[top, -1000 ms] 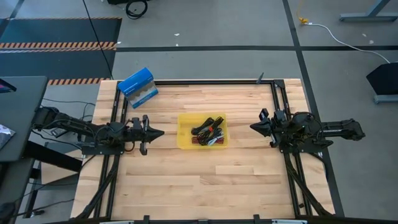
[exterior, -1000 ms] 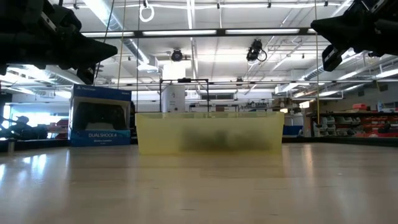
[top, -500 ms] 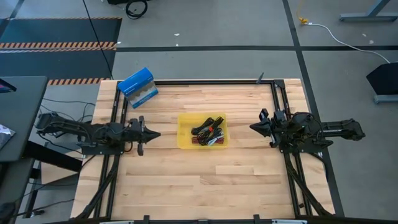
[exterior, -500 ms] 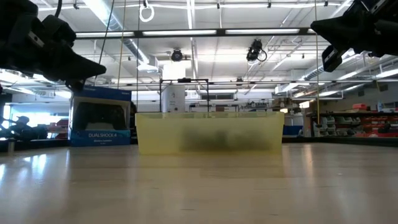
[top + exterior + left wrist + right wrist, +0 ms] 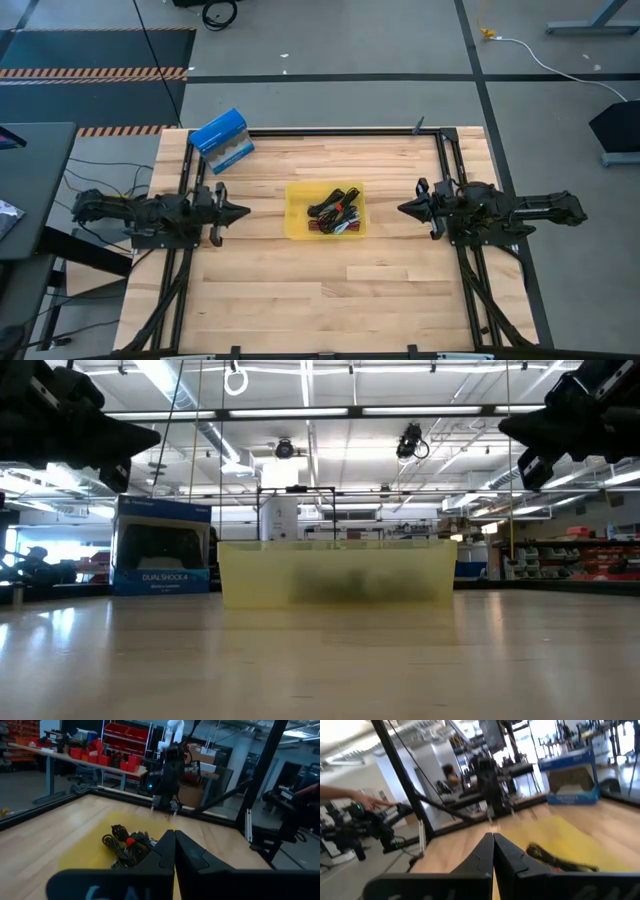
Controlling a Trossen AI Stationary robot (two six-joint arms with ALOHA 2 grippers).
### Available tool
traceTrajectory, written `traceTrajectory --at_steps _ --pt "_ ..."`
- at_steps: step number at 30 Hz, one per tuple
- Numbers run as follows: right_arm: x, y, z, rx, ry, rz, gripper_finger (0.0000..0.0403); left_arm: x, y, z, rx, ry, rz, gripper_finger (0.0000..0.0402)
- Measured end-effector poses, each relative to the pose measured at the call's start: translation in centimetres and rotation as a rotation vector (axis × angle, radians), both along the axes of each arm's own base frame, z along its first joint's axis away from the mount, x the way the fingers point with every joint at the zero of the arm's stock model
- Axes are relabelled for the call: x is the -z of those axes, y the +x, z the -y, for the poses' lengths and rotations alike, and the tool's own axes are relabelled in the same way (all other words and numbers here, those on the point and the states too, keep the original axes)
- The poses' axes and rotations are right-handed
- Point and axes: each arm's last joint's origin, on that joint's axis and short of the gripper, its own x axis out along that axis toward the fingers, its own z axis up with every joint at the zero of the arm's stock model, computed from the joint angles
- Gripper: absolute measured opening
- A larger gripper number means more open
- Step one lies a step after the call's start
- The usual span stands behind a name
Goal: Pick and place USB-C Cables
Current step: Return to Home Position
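USB-C cables (image 5: 335, 212): lay in one tangled heap, mostly black with bits of red and pale grey, inside the yellow bin (image 5: 293, 212). In the low view they showed as a dark smear behind its wall, below the rim.
Yellow bin: sat flat at the middle of the counter (image 5: 330, 295), its walls square to the counter's edges, with neither hand touching it.
Left hand (image 5: 243, 212): hung above the wood at 9 o'clock of the bin, tips aimed at it, fingers pressed together and holding nothing.
Right hand (image 5: 401, 209): hung at 3 o'clock of the bin, tips aimed at it, fingers likewise closed tight and empty.
Open room: bare wood lay between each hand and the bin wall facing it. A broad bare stretch ran from the bin to the 6 o'clock edge.
Blue box (image 5: 222, 140): stood near 10 o'clock of the bin at the counter's far left corner, askew to the edges and well apart from the bin.
Black frame rails (image 5: 340, 131): ran along the 12 o'clock edge and down both sides, passing under each arm.
White cord (image 5: 545, 60): lay on the floor beyond the counter, toward 1 o'clock.
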Motion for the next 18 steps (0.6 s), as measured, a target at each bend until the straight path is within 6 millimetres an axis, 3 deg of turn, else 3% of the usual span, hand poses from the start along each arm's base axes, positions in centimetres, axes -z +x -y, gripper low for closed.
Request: traceTrajectory --at_steps 18 --pt "0.38 0.03 0.0 0.0 0.001 -0.04 0.001 0.0 -0.45 0.0 0.008 -0.002 0.012 0.0005"
